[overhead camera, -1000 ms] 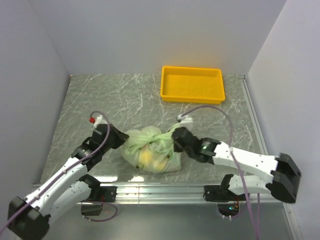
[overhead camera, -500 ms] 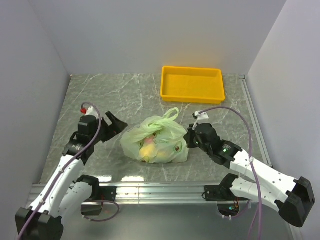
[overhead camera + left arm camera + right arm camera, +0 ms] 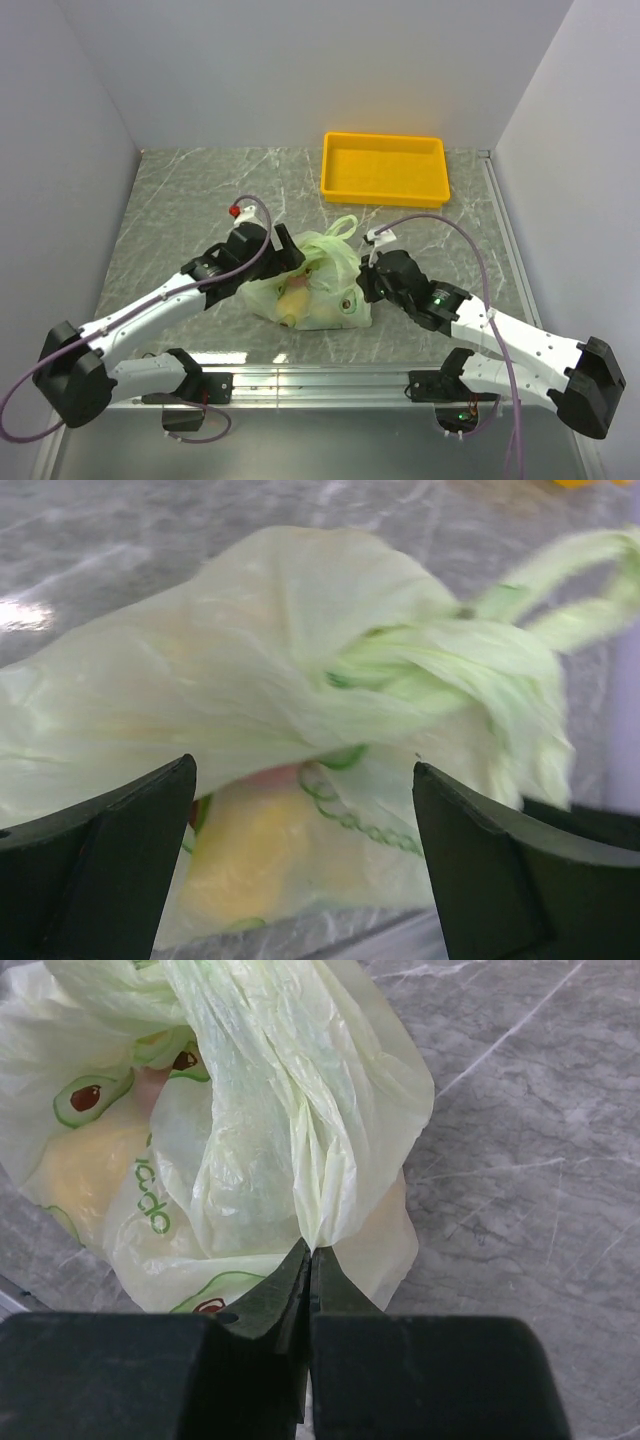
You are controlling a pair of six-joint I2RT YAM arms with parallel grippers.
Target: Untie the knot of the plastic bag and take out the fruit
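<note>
Bag [image 3: 318,290]: thin, limp, slippery film; right gripper [image 3: 308,1260] pinches its 3 o'clock fold, left gripper [image 3: 303,770] gapes wide facing knot [image 3: 415,665], likeliest hold.

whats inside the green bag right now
Through the thin plastic bag a yellow fruit shows as a blur, with a pinkish-red patch above it. The knot is tied, and folds cover everything else, so the count and kinds are hidden.

Plastic bag [image 3: 310,285]: pale green, translucent, crinkled, slumped mid-counter [image 3: 200,200]. Knot [image 3: 400,665]: tied, on top, handle loops sticking out. Fruit [image 3: 293,303]: inside bag, yellow piece showing through.
</note>
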